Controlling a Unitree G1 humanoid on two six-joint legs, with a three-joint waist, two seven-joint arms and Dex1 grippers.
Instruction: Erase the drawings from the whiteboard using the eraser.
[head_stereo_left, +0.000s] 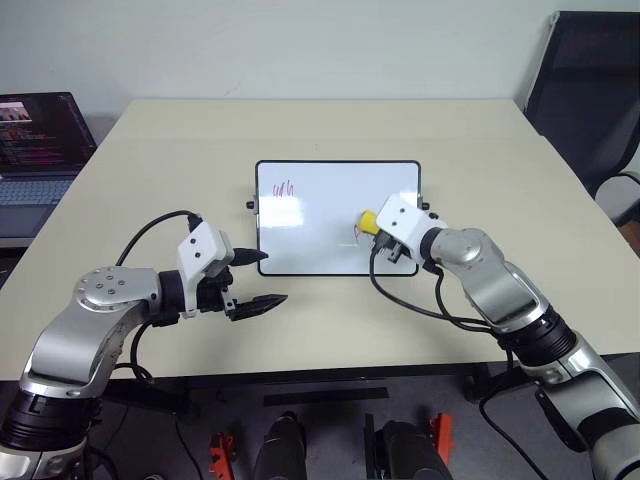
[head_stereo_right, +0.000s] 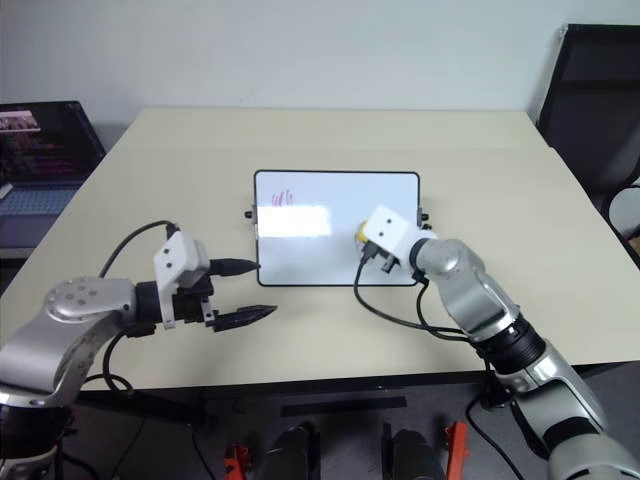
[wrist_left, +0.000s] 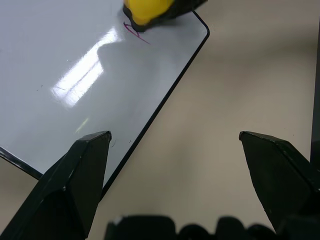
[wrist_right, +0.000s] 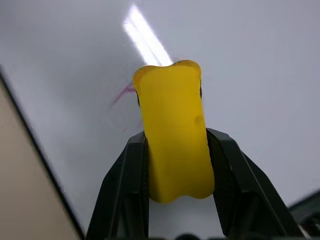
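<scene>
Nearest, the left gripper (head_stereo_left: 262, 279) hovers over the beige table (head_stereo_left: 150, 170) with its two black fingers spread apart, gripping nothing, just off the whiteboard's near left corner. Beyond it, the right gripper (wrist_right: 175, 165) clamps the eraser (wrist_right: 173, 131), a small yellow block (pinched in at its waist), pressed to the right part of the whiteboard (head_stereo_left: 320, 235). A reddish scribble (wrist_left: 134, 31) peeks out beside the eraser. Farther, near the board's far left corner, sits a small zigzag drawing (head_stereo_left: 285, 187) in red-magenta and purple. The board is glossy white with a thin black frame.

Right hand (wrist_right: 175, 150) pinches eraser (wrist_right: 172, 130) over whiteboard (wrist_right: 250, 65).
</scene>
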